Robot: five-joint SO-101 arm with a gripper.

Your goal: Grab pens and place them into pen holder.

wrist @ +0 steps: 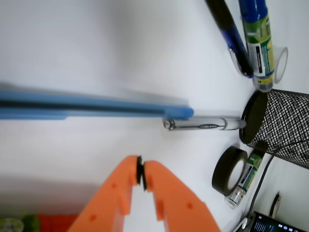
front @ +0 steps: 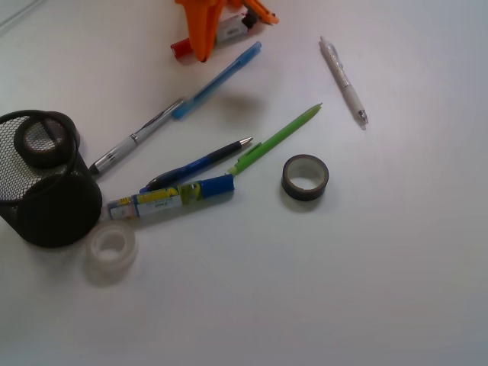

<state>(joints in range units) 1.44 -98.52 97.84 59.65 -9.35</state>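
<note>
Several pens lie on the white table: a light blue pen (front: 217, 80), a silver pen (front: 137, 137), a dark blue pen (front: 200, 164), a green pen (front: 278, 137) and a white pen (front: 343, 80). The black mesh pen holder (front: 49, 202) stands at the left. My orange gripper (front: 203, 52) is at the top edge, just above the light blue pen's far end. In the wrist view the gripper (wrist: 140, 174) is shut and empty, with the blurred light blue pen (wrist: 91, 107) and the silver pen (wrist: 203, 124) on the table beyond it. The holder (wrist: 285, 128) is at the right.
A blue and yellow marker (front: 171, 198) lies by the holder. A dark tape roll (front: 305, 177) sits mid-table, a clear tape roll (front: 110, 245) in front of the holder, and a black tape roll (front: 46, 141) at the holder's rim. A red and white object (front: 181, 47) lies beside the gripper.
</note>
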